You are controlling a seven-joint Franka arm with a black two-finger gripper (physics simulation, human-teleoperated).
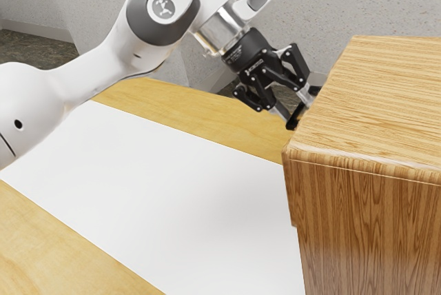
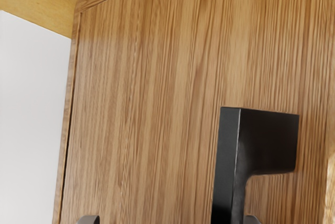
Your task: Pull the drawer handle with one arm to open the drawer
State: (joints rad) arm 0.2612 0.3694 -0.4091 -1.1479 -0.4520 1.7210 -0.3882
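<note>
A wooden worktop (image 1: 193, 116) is partly covered by a white mat (image 1: 158, 191). A wooden drawer cabinet (image 1: 372, 171) is placed at the exterior view's right. The gripper (image 1: 302, 105) is spread wide against its front, at the black drawer handle (image 2: 261, 140).

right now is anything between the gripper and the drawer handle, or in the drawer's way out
Nothing visible does. The gripper is right at the front of the cabinet, and the wrist view has the black handle just ahead on the bare wood drawer front. The white mat beside the cabinet has nothing lying on it.
</note>
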